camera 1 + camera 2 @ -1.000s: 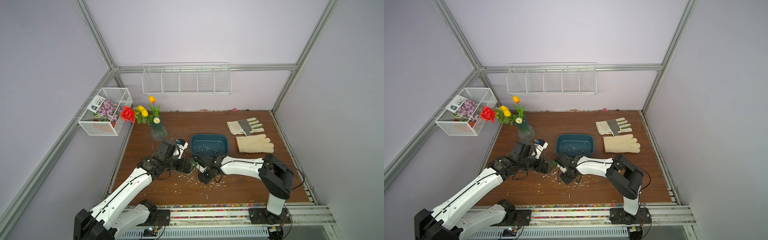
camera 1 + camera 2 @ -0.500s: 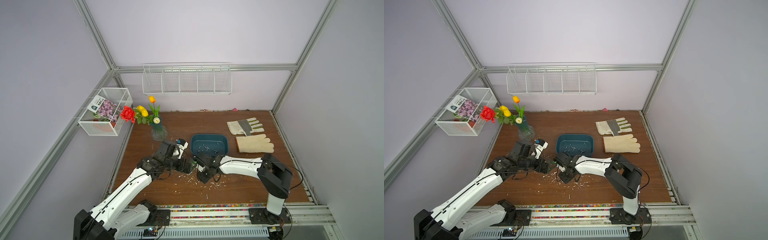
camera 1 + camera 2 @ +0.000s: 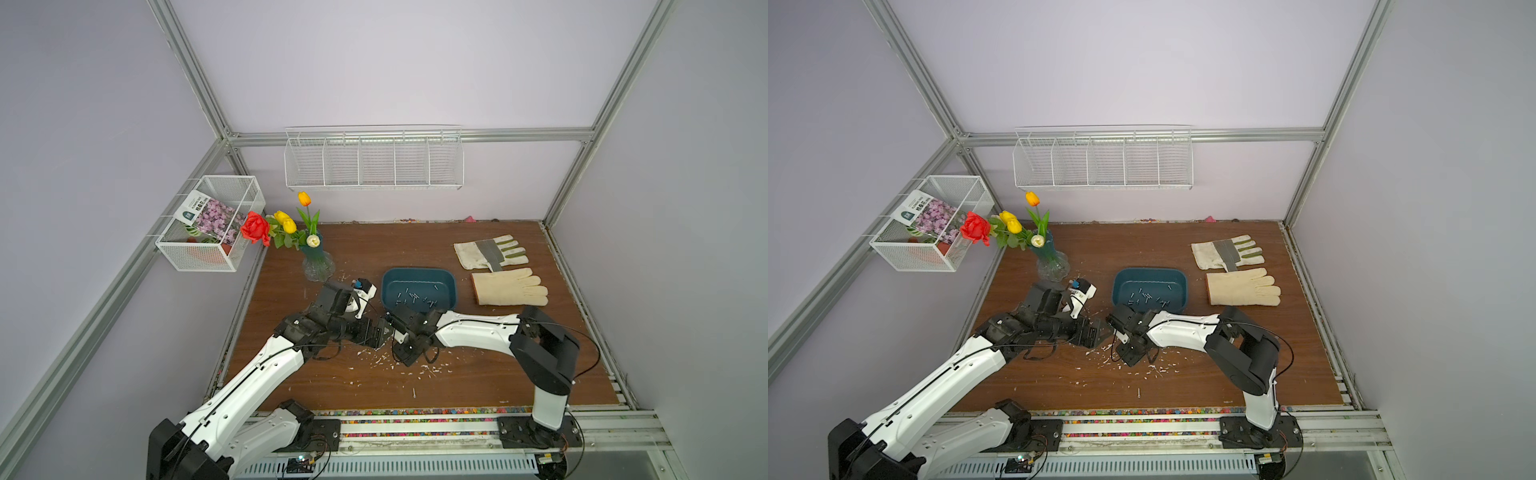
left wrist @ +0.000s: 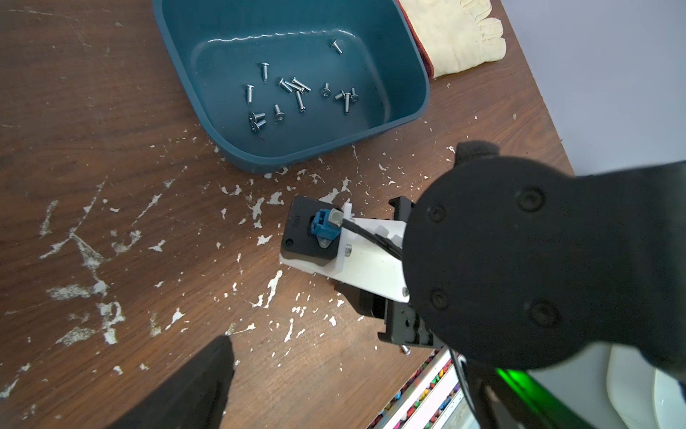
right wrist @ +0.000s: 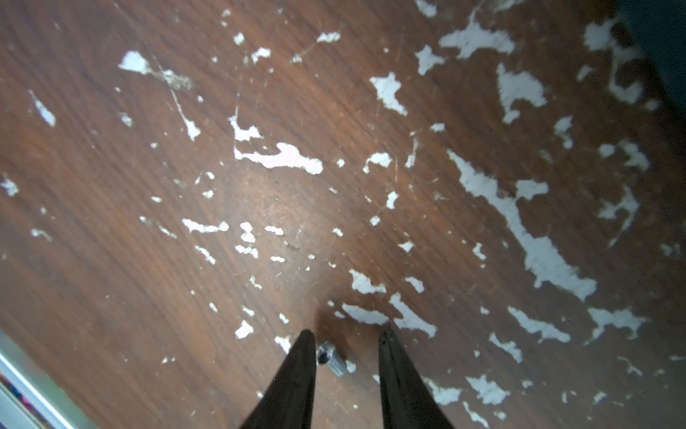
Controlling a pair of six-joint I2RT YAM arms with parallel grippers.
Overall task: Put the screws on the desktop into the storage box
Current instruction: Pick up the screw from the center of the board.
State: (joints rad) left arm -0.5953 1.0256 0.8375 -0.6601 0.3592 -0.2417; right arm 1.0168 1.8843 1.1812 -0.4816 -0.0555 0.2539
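Observation:
My right gripper [image 5: 347, 330] points down at the brown desktop [image 3: 374, 249], in front of the dark teal storage box [image 3: 419, 276]. Its two dark fingers stand a little apart, open around one small silver screw [image 5: 332, 359] that lies on the wood against one finger. The left wrist view hides that screw behind the right gripper's black body. Several screws [image 4: 293, 93] lie inside the storage box. Another screw [image 3: 414, 391] lies alone nearer the front edge. My left gripper [image 3: 384, 332] hovers open and empty just left of the right gripper, with both fingers showing in its wrist view.
Two pale work gloves [image 3: 490, 252] [image 3: 509, 286] lie right of the box. A glass vase of flowers [image 3: 318, 266] stands at the back left. White wire baskets hang on the back wall [image 3: 374, 160] and the left wall [image 3: 212, 224]. White flecks scar the wood around both grippers.
The right gripper's fingers have drawn closer together around the screw, and the right arm has edged slightly left. The left arm has not moved.

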